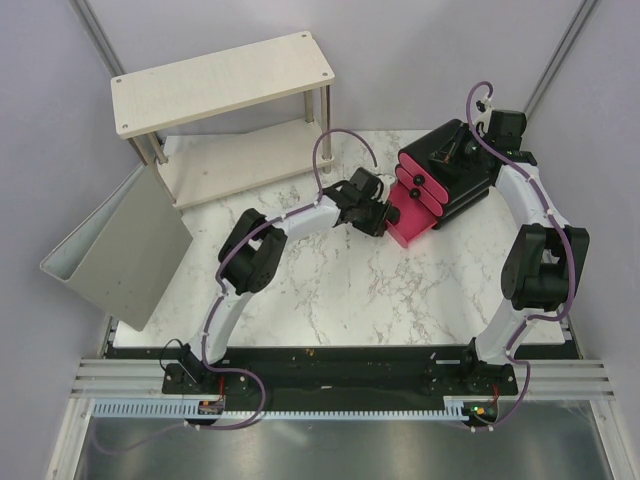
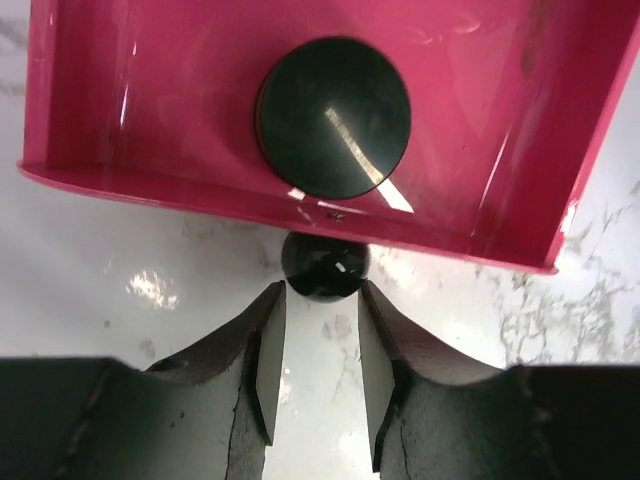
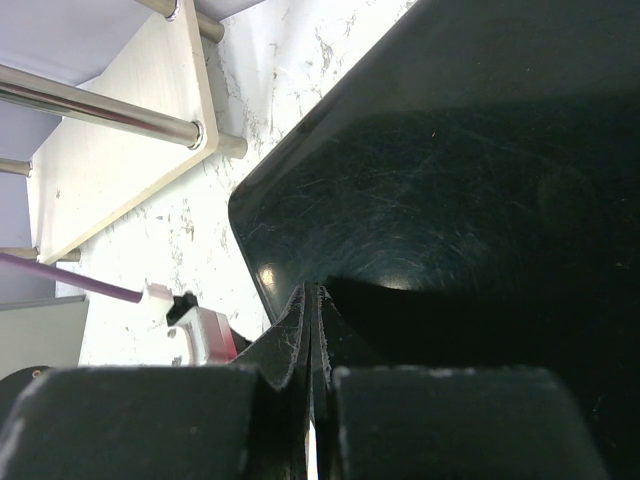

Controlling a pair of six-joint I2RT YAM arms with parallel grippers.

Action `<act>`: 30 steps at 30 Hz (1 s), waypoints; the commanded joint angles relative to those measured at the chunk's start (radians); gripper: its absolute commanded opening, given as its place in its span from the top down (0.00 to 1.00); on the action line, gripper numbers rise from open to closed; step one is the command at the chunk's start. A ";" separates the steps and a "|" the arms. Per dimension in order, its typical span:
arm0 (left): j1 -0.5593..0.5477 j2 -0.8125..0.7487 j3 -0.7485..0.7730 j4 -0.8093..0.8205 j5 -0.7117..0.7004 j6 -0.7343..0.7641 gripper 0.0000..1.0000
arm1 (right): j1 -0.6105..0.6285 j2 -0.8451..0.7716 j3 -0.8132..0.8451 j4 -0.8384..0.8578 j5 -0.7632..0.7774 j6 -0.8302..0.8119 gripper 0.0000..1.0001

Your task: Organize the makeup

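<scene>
jaws on the left gripper sit half open just short of the drawer knob, right gripper pinched shut, so an off-center squeeze could skid off it.

No lettering, label, brand name, number or sign can be read on anything in view.

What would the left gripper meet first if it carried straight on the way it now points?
Most likely the small black knob on the pink drawer front, just ahead of the open left gripper and in line with its gap. The round black jar lies beyond, inside the drawer.
</scene>
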 commanded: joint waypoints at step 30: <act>-0.005 0.195 0.186 0.475 0.102 -0.318 0.43 | 0.000 0.068 -0.055 -0.176 0.060 -0.033 1.00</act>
